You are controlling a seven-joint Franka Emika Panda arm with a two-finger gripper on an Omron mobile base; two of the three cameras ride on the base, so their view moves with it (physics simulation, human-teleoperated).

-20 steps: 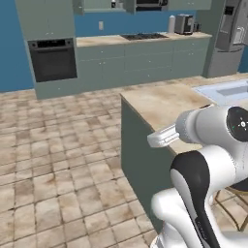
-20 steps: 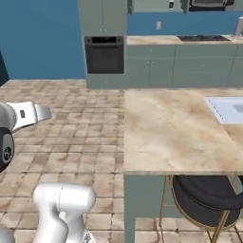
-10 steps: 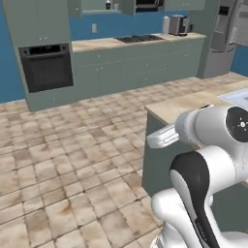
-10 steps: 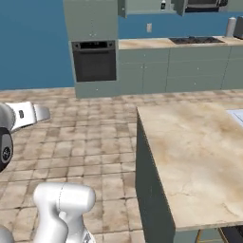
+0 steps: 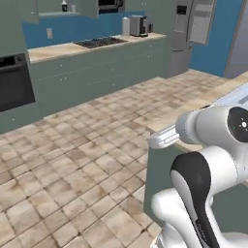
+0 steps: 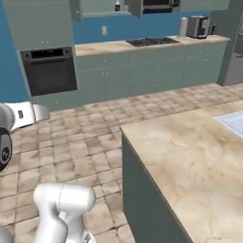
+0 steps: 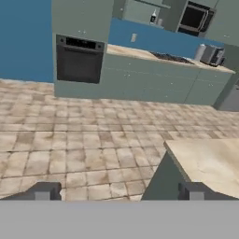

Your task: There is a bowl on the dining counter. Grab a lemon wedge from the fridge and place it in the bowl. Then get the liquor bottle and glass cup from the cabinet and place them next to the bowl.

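My gripper (image 7: 119,193) is open, with nothing between its dark fingertips (image 7: 44,191); it hangs over the tiled floor just left of the corner of the dining counter (image 7: 210,163). That beige counter (image 6: 190,156) runs to the right, with its white sink (image 6: 232,121) at the edge. The grey steel fridge (image 5: 191,29) stands at the far right. A wall cabinet (image 6: 99,7) stands open on the far wall, and the small dark liquor bottle (image 6: 117,6) (image 7: 153,18) sits on its shelf. The glass cup stands beside the bottle; the bowl and lemon wedge are out of view.
A black oven (image 6: 50,71) is built into the far wall at the left. The back worktop carries a black hob (image 6: 152,42) and small appliances (image 5: 138,25). A microwave (image 7: 196,18) hangs above. Tiled floor (image 5: 87,145) lies between me and the far units.
The whole picture has shifted, so the base has moved: the oven slid left, the fridge came into fuller view and the far wall looks nearer. The gripper stayed open.
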